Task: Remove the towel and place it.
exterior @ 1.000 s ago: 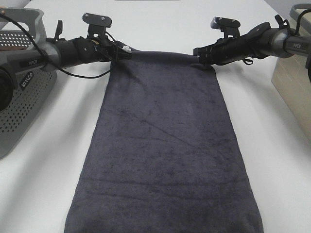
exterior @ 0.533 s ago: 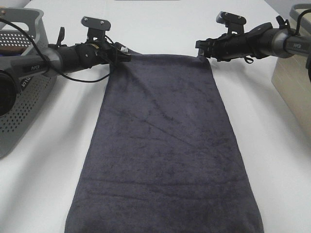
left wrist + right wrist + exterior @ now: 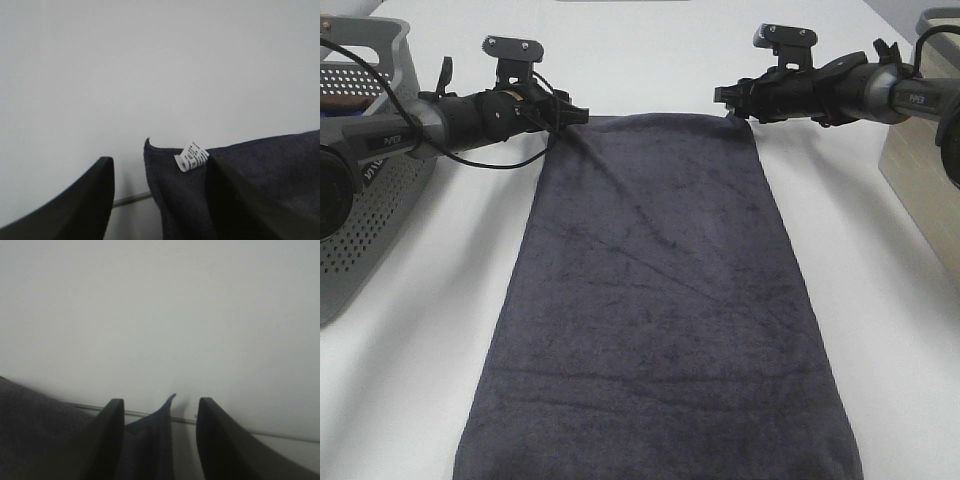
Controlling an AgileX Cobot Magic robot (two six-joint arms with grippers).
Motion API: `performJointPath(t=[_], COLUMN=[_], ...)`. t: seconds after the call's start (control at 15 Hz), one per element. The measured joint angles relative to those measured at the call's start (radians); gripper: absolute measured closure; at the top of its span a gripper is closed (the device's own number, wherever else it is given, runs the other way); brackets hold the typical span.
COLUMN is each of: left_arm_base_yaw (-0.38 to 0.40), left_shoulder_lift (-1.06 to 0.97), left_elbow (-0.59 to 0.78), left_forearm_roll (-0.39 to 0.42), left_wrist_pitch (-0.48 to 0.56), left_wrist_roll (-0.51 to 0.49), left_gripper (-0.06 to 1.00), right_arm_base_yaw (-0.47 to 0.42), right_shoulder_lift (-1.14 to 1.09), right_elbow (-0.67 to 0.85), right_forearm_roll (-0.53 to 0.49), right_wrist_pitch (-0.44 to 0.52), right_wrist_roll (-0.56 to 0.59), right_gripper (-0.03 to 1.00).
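Note:
The dark charcoal-grey towel (image 3: 660,300) lies spread flat on the white table, running from the far middle to the near edge. My left gripper (image 3: 576,113) is at its far left corner. In the left wrist view the left gripper (image 3: 160,200) is open, with the towel corner (image 3: 270,170) and its white tag (image 3: 192,156) lying between the fingers. My right gripper (image 3: 724,96) is at the far right corner. In the right wrist view the right gripper (image 3: 157,437) is open, and a raised tip of the towel (image 3: 150,440) stands between the fingers.
A grey perforated basket (image 3: 370,200) stands at the left edge, close to my left arm. A beige container (image 3: 920,170) stands at the right edge, under my right arm. The white table (image 3: 650,50) stretches beyond the towel's far edge.
The right gripper has risen a little and shifted towards the far side. The towel's far edge is still raised at its right corner. The left gripper has barely moved.

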Motion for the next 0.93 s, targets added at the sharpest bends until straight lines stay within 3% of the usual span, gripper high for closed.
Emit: performJointPath(t=[0.2, 0.67, 0.8, 0.93], left_arm_base_yaw=[0.000, 0.000, 0.000, 0.000], left_shoulder_lift=[0.000, 0.000, 0.000, 0.000], left_elbow=[0.000, 0.000, 0.000, 0.000], left_forearm_roll=[0.000, 0.000, 0.000, 0.000], left_wrist_pitch=[0.000, 0.000, 0.000, 0.000], left_wrist_roll=[-0.004, -0.004, -0.005, -0.005], left_gripper=[0.42, 0.42, 0.42, 0.42], right_arm_base_yaw=[0.012, 0.012, 0.012, 0.012], right_shoulder_lift=[0.013, 0.102, 0.104, 0.105], right_elbow=[-0.012, -0.074, -0.075, -0.075], right_forearm_roll=[0.010, 0.015, 0.015, 0.012], right_wrist_pitch=[-0.044, -0.047, -0.049, -0.052], right_wrist_roll=[-0.025, -0.030, -0.038, -0.077], right_gripper=[0.51, 0.54, 0.66, 0.87])
